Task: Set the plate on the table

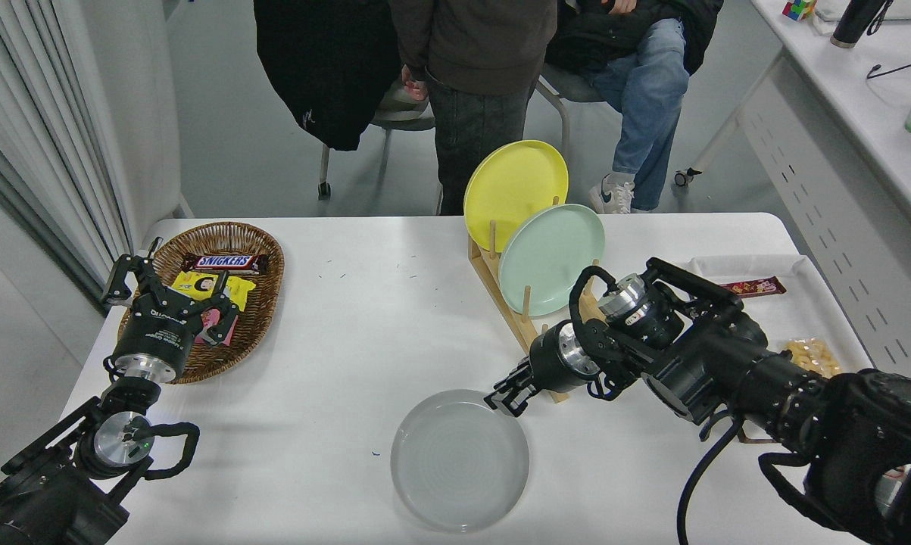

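- Pale grey plate (460, 459) lying flat on the white desk (349, 341), near the front edge, a little right of centre
- Right claw (510, 397) just beside the plate's far right rim, fingers parted and clasping nothing; whether a fingertip touched the rim could not be told
- Right arm (728, 363) stretched in from the lower right, crossing in front of the wooden rack (512, 306)
- Yellow plate (514, 183) and mint-green plate (550, 259) stood on edge in that rack, the green one nearer the camera
- Left claw (169, 284) parked at the lower left, fingers spread, hanging over the wicker basket (262, 303) of snacks
- White tray (803, 303) at the right edge of the desk, partly hidden behind the right arm
- Person in dark clothes (474, 76) stood at the far side, another seated in jeans (648, 91) beside
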Controlling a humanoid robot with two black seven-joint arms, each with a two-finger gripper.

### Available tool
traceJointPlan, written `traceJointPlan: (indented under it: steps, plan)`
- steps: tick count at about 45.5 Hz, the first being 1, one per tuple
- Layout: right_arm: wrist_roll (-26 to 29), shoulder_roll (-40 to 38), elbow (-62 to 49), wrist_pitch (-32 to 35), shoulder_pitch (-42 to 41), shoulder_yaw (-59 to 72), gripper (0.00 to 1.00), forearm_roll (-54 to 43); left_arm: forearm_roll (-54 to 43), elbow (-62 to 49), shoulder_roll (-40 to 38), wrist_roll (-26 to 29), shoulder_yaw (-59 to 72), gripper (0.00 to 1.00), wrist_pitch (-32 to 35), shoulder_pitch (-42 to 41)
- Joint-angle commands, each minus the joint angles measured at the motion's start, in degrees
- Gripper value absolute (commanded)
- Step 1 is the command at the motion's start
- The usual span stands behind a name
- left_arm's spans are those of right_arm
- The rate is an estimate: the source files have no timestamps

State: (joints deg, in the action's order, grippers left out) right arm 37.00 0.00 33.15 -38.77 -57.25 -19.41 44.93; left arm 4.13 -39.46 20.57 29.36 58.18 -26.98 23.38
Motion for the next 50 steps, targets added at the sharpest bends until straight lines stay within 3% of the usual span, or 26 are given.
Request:
traceJointPlan:
  steps: [1, 5, 18, 27, 50]
  plan:
    - [-0.26, 0.0, 1.48, 1.33, 0.03, 0.07, 0.4, -2.83, 0.0, 0.0, 0.0, 0.0, 0.0, 0.98, 0.0, 0.0]
    - [-0.26, 0.0, 4.11, 3.87, 0.03, 0.16, 0.49, -5.46, 0.0, 0.0, 0.0, 0.0, 0.0, 0.98, 0.0, 0.0]
    - [-0.17, 0.0, 8.69, 8.8, -0.32, 0.43, 0.98, -15.13, 0.0, 0.0, 0.0, 0.0, 0.0, 0.98, 0.0, 0.0]
    - [0.01, 0.0, 10.45, 10.99, -2.43, 0.51, 0.99, -21.29, 0.0, 0.0, 0.0, 0.0, 0.0, 0.98, 0.0, 0.0]
    - [-0.26, 0.0, 8.78, 24.71, -11.66, 2.27, 0.99, -30.34, 0.0, 0.0, 0.0, 0.0, 0.0, 0.98, 0.0, 0.0]
